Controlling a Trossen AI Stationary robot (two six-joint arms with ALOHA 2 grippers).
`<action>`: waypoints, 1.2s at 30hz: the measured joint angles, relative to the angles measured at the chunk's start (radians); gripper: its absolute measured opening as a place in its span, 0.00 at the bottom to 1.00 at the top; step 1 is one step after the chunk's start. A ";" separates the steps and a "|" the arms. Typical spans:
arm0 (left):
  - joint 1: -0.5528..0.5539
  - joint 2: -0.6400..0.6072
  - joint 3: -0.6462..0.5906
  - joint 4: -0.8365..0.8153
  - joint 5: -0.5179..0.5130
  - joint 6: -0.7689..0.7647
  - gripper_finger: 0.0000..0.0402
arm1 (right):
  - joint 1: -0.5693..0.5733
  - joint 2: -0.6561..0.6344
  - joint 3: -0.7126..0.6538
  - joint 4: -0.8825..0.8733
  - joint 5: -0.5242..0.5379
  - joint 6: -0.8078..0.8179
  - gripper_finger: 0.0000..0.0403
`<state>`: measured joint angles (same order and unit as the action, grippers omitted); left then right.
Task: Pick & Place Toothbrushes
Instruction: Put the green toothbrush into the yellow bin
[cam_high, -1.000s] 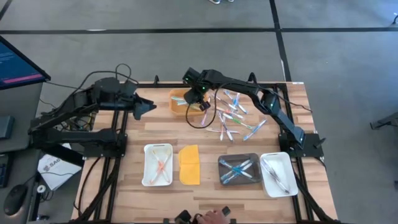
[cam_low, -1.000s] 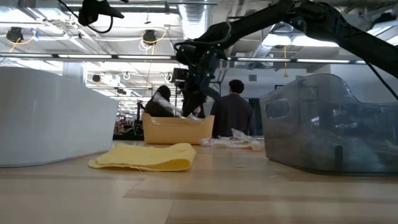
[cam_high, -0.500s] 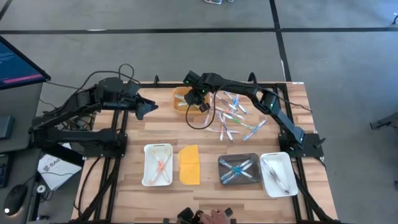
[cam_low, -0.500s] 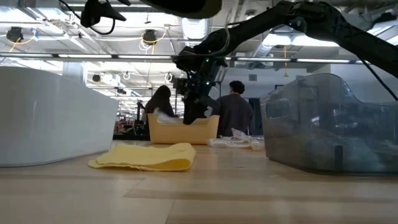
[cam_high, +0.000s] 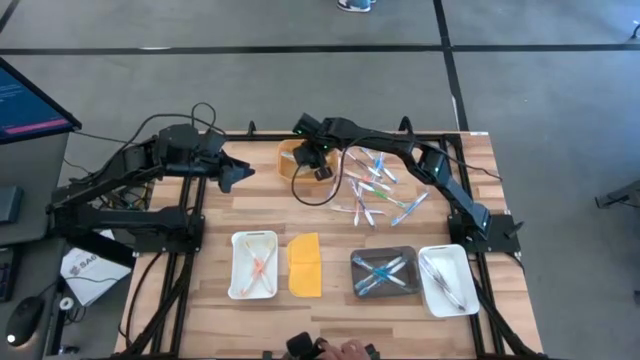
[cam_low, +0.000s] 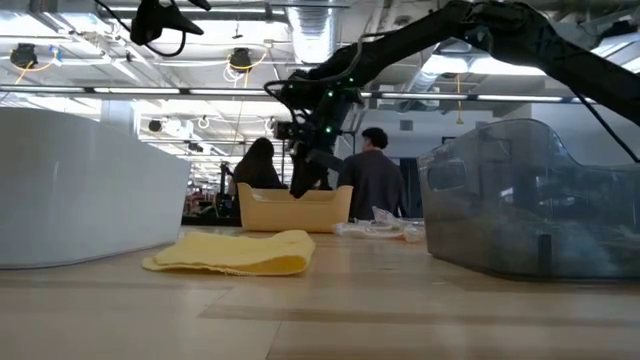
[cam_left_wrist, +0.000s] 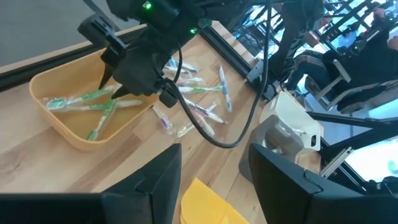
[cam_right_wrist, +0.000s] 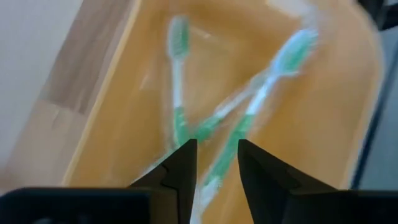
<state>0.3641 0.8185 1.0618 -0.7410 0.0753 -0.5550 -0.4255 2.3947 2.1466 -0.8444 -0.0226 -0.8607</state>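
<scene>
Right pincer (cam_high: 306, 161) parted, empty, over yellow tray (cam_left_wrist: 74, 134) of green toothbrushes (cam_right_wrist: 177, 81); left pincer (cam_high: 240, 171) apart, waiting beside.

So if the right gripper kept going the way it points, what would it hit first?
Most likely the green toothbrushes lying in the yellow tray. The right gripper points down into that tray with its fingers apart and nothing between them, though depth is hard to judge.
</scene>
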 joint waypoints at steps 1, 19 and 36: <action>0.000 0.000 0.000 0.001 0.000 0.000 0.45 | 0.001 0.000 0.011 0.002 0.017 0.017 0.29; 0.000 0.000 0.000 0.073 -0.001 0.000 0.45 | 0.020 -0.093 0.198 -0.006 0.145 0.396 0.33; 0.000 0.149 0.000 0.319 -0.005 -0.002 0.45 | 0.092 -0.348 0.197 -0.377 0.151 0.694 0.30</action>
<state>0.3641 0.9670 1.0622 -0.4223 0.0700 -0.5568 -0.3336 2.0467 2.3440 -1.2213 0.1287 -0.1669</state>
